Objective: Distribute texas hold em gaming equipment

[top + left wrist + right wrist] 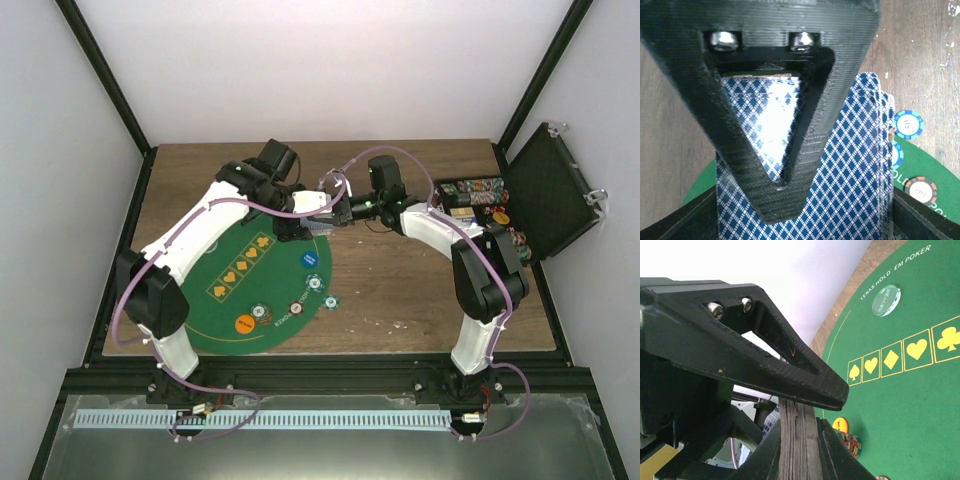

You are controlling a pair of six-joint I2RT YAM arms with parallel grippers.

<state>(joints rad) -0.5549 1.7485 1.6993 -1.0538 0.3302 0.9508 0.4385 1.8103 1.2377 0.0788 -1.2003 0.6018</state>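
Observation:
My right gripper (799,452) is shut on a deck of blue-diamond-backed cards (797,420), held edge-on above the far edge of the green felt mat (225,300). My left gripper (805,217) meets it from the left. Its fingers (922,220) stand wide apart at either side edge of the cards (850,165); contact does not show. The right gripper's triangular finger (765,150) lies on the top card's back. On the mat lie an orange chip (244,323), a chip stack (262,313), a red-white chip (296,308) and a teal chip (315,283).
Another teal chip (331,301) lies on the wood just off the mat. A blue round button (309,260) sits on the felt. The black case (548,190) stands open at the right edge, with rows of chips (475,195) inside.

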